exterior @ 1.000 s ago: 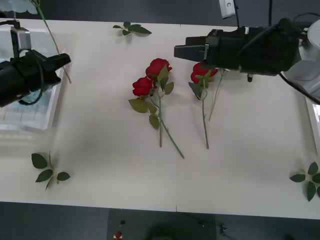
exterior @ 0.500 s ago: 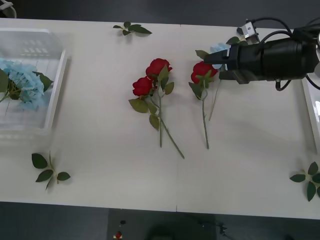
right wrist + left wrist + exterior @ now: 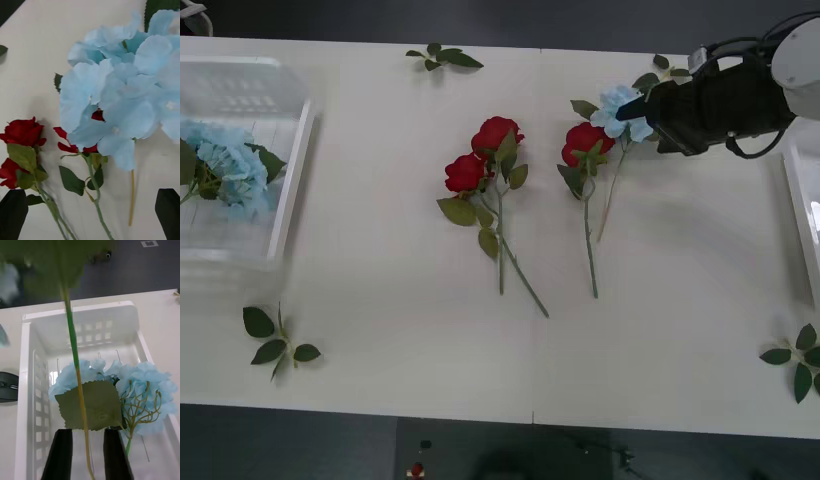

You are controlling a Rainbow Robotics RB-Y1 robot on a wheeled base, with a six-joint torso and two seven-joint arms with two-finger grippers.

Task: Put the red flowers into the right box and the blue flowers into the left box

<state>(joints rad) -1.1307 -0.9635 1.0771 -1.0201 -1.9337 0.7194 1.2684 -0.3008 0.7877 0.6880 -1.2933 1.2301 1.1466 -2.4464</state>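
Three red flowers lie mid-table: two together (image 3: 480, 155) and one (image 3: 583, 142) to their right, also visible in the right wrist view (image 3: 22, 132). A blue flower (image 3: 613, 108) (image 3: 120, 93) lies just behind that single rose. My right gripper (image 3: 638, 108) (image 3: 91, 191) hovers open at its bloom, with nothing between the fingers. The left box (image 3: 292, 190) (image 3: 26, 390) holds blue flowers (image 3: 220, 165) (image 3: 142, 390). Above it, my left gripper (image 3: 88, 431) is slightly open around a green flower stem (image 3: 77, 363), whose bloom is out of view. The right box's rim (image 3: 802, 230) shows at the right edge.
Loose leaf sprigs lie at the back (image 3: 442, 57), front left (image 3: 278, 340) and front right (image 3: 800, 360). A black mouse-like object (image 3: 7, 386) sits beside the left box. The table's front half is open white surface.
My right arm has drawn back to the right, uncovering the blue flower beside the single rose. My left arm has moved out of the front view of the left box, whose blue flowers now show.
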